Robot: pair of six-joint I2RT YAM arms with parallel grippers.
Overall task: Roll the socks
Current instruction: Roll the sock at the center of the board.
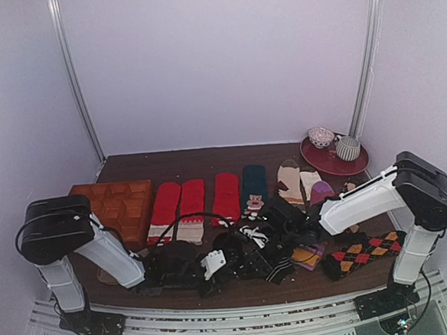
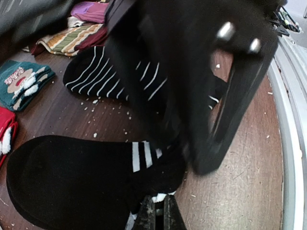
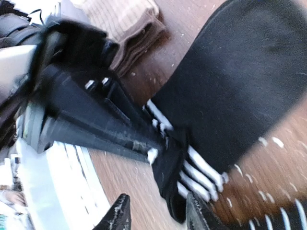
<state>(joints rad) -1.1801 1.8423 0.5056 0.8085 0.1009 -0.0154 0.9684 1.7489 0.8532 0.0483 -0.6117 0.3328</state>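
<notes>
black sock [image 2: 62, 182] lies flat on table [image 2: 240, 182], striped sock [image 2: 96, 72] just beyond; both judged light, limp, easily bunched; left gripper [image 2: 157, 215] pinched tight on white-banded cuff [image 2: 144, 155], the best hold; right gripper [image 3: 158, 213] jaws parted.

Orange tray [image 1: 123, 207]: back left of the tabletop [image 1: 207, 159].
Red socks [image 1: 188, 207]: just right of the tray.
Black socks [image 1: 279, 269]: front right of the tray.
Red plate [image 1: 332, 162]: far right of the tray.
</notes>
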